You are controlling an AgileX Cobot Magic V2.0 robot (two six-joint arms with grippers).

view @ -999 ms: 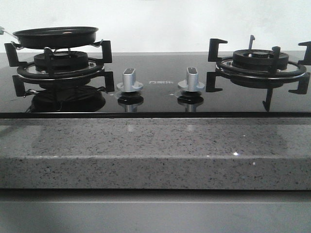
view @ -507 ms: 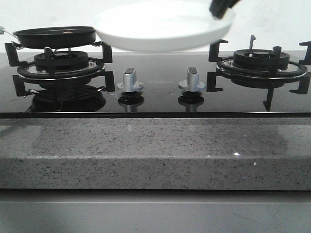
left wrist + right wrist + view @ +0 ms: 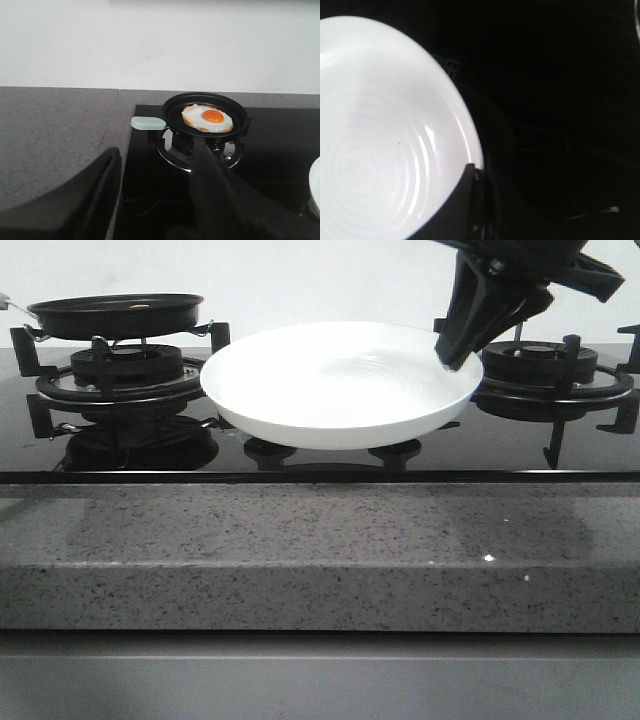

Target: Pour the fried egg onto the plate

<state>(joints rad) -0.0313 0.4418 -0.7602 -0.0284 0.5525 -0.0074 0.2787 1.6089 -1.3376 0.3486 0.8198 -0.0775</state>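
right hand (image 3: pixel 455 350) clamped on plate (image 3: pixel 340 385) rim | left hand (image 3: pixel 155 200) apart, fried egg (image 3: pixel 207 118) well beyond

The fried egg (image 3: pixel 207 118) lies flat in the black pan (image 3: pixel 206 115) on the burner (image 3: pixel 200 150) — left gripper (image 3: pixel 155 200) fingers spread apart, well short of the pan.

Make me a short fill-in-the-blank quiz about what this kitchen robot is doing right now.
1. The right pincer grips the rim of the white ____.
2. The fried egg lies in the black ____.
3. The plate hides the two stove ____ in the front view.
4. The left pincer is ____.

Missing words: plate; pan; knobs; open
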